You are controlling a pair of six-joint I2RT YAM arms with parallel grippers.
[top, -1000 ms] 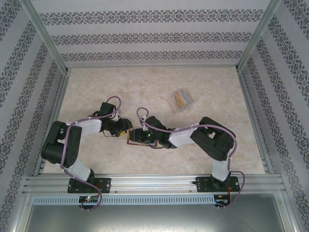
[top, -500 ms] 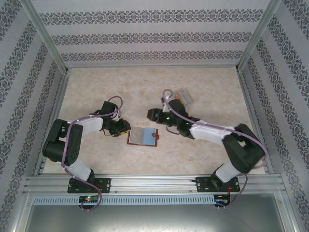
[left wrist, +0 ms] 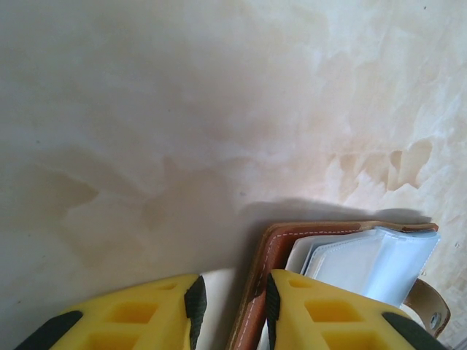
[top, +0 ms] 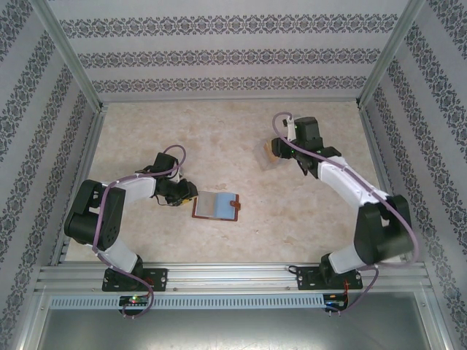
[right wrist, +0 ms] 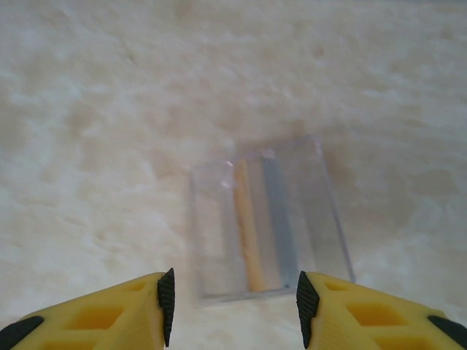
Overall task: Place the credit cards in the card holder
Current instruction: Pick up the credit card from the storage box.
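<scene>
The card holder (top: 217,206) lies open on the table, brown leather outside and blue-grey pockets inside. My left gripper (top: 191,197) is at its left edge. In the left wrist view the left gripper (left wrist: 232,306) is open and straddles the card holder's stitched edge (left wrist: 271,255): the right pad touches the leather, while bare table shows between the left pad and the edge. Two credit cards stand on edge in a clear plastic box (right wrist: 266,226), one orange (right wrist: 250,233) and one grey (right wrist: 281,226). My right gripper (right wrist: 233,306) hangs open above the box's near end, holding nothing.
The clear box (top: 271,153) sits at the back right, partly under the right gripper (top: 283,149). Metal frame rails and patterned walls (top: 408,131) enclose the marbled table (top: 182,131).
The right arm left the card holder and swung back right over the clear box, its jaws a little wider. The left jaws narrowed around the card holder's edge.
</scene>
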